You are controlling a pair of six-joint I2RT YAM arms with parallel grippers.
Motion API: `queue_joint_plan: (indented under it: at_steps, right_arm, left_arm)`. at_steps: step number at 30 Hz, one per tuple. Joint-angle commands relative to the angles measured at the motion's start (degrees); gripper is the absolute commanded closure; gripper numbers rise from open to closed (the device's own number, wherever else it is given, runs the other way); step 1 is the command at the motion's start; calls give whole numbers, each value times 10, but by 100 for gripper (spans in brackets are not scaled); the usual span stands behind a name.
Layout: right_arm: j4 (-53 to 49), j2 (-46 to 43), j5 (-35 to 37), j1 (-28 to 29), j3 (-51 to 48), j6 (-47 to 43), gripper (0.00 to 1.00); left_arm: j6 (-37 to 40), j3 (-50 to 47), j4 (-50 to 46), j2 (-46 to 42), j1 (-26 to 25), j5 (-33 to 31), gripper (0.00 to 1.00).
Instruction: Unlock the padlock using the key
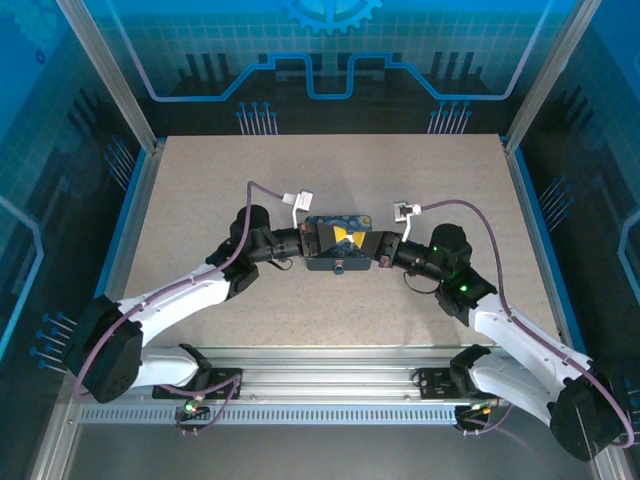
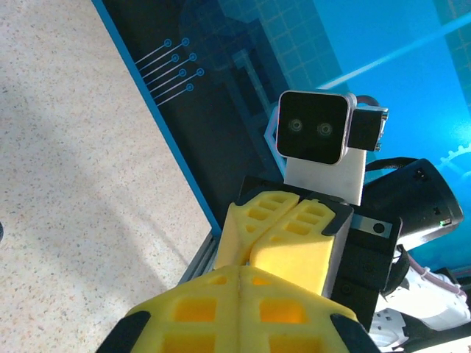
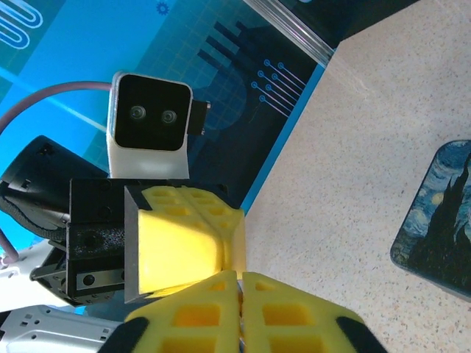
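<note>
Top view first: both arms reach in over the surface (image 1: 220,190), and the left pincer (image 1: 328,240) and right pincer (image 1: 365,243) meet nose to nose above the dark blue tin (image 1: 340,260). The left one comes in from 9 o'clock and the right one from 3. There's a yellow blob where they meet, but that could be pincer pads or the padlock, can't tell which. They're probably bunched up like that because getting a key into a lock needs both tips lined up on one spot.

Left wrist view: its own yellow fingers (image 2: 184,316) at 6 o'clock are pressed flat together, with nothing visible between them. The right pincer (image 2: 283,235) sits just past them, touching or nearly, and looks pinched too.

Right wrist view: same deal, mirrored. Its own fingers (image 3: 294,320) are squeezed together, with the left pincer (image 3: 193,235) just beyond. The tin (image 3: 441,220) lies flat on the surface at 3 o'clock. Where the padlock actually sits, can't tell from this.
</note>
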Motion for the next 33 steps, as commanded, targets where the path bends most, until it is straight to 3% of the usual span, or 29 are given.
queue_joint_plan:
  at_steps: [1, 4, 12, 26, 33]
  right_arm:
    - [-42, -23, 7, 8, 5, -20, 72]
    - [-68, -40, 7, 1, 10, -28, 59]
    - [-60, -33, -49, -11, 22, -28, 55]
    - [-30, -6, -86, -5, 29, -27, 65]
    - [-31, -7, -85, -3, 29, -32, 76]
  left_arm:
    - [49, 32, -57, -25, -4, -4, 100]
    - [69, 42, -98, -32, -4, 3, 100]
    - [90, 64, -149, -30, -4, 35, 100]
    - [80, 65, -124, -19, -5, 55, 100]
    - [81, 64, -122, -20, -5, 60, 100]
